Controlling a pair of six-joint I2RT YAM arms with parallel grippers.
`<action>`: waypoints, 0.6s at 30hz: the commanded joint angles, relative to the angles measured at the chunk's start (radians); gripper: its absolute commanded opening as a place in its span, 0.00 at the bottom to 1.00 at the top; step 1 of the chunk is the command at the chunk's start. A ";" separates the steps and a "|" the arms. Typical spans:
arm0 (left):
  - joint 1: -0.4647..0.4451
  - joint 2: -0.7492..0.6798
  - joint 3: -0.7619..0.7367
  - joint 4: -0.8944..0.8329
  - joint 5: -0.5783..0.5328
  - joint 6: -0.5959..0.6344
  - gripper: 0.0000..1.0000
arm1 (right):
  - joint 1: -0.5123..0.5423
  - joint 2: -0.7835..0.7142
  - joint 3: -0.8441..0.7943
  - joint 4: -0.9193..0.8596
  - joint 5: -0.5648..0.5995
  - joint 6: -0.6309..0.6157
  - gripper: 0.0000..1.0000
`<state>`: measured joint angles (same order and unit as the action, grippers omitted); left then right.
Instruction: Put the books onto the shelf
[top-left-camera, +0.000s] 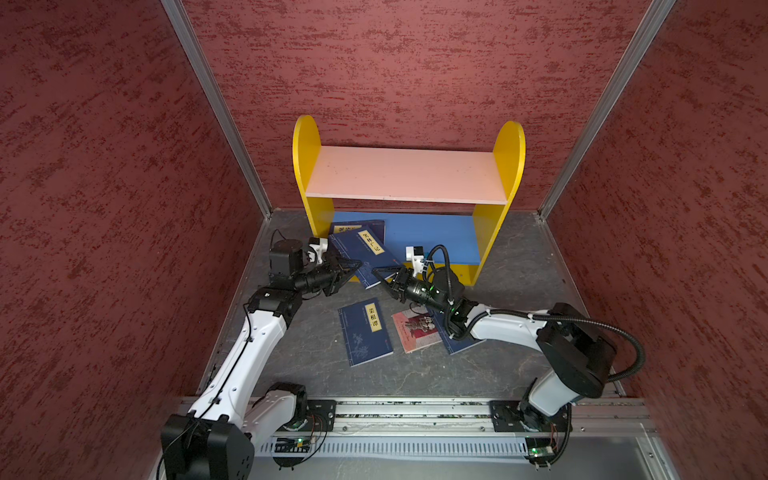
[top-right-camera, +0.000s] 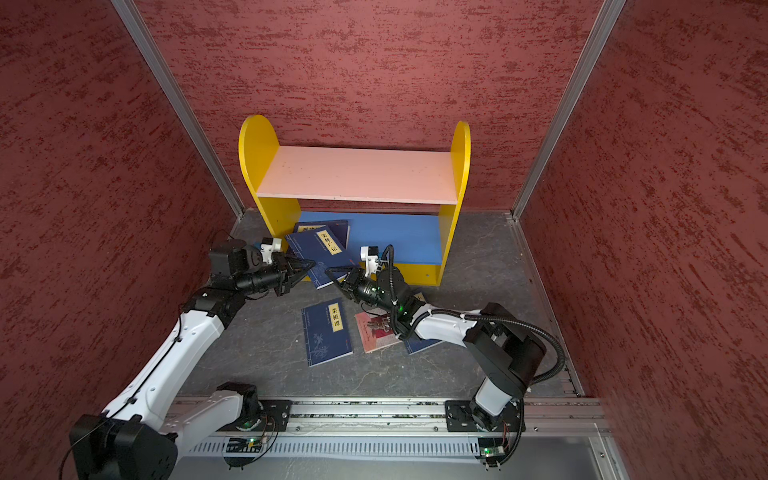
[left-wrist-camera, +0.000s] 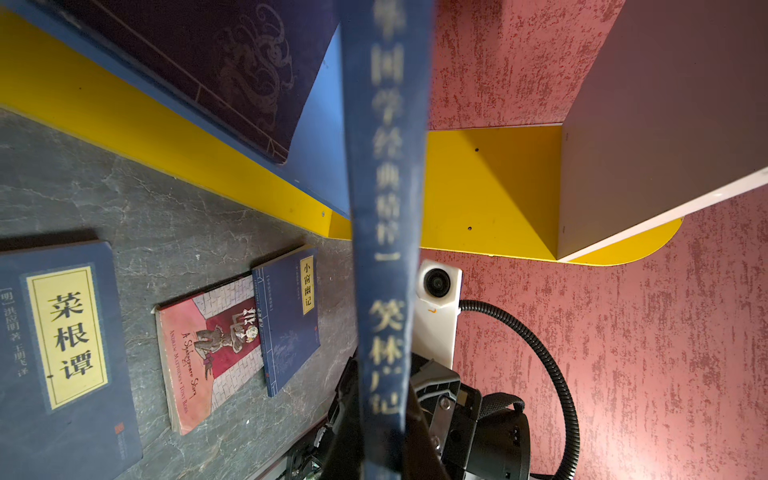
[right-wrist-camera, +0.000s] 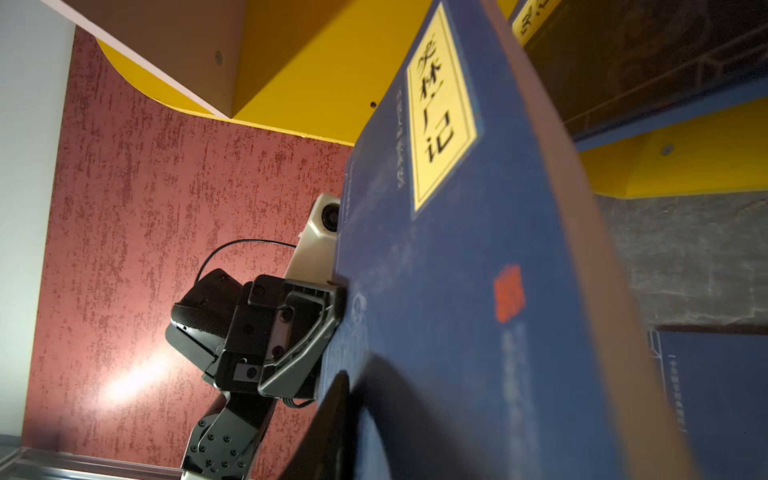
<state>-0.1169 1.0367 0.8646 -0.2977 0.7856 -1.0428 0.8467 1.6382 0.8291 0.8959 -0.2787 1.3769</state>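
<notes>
Book (top-left-camera: 365, 262) tilted at shelf (top-left-camera: 405, 174) front.
Left gripper (top-left-camera: 352, 264) reaches in level, clamped on its spine; right gripper (top-left-camera: 377, 272) at its corner, closure unclear.

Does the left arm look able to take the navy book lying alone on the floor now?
Probably not yet. Its path looks free, but the left end effector is shut on the raised navy book; the floor book must wait.

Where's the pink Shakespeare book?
The pink Shakespeare book lies on the tabletop, centre-right in both top views, between the 菜根谭 book and another navy book, under the right arm.
</notes>
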 joint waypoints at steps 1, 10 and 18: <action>0.002 -0.033 -0.001 0.032 0.023 0.013 0.00 | -0.009 0.019 0.024 0.074 0.004 0.008 0.18; 0.029 -0.050 -0.006 -0.001 0.023 0.093 0.26 | -0.043 -0.023 0.027 0.017 -0.089 -0.021 0.08; 0.149 -0.058 -0.032 -0.021 0.097 0.154 0.60 | -0.081 -0.133 0.033 -0.165 -0.206 -0.115 0.07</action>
<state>-0.0036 0.9886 0.8536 -0.3195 0.8326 -0.9287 0.7788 1.5803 0.8310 0.7685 -0.4084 1.3243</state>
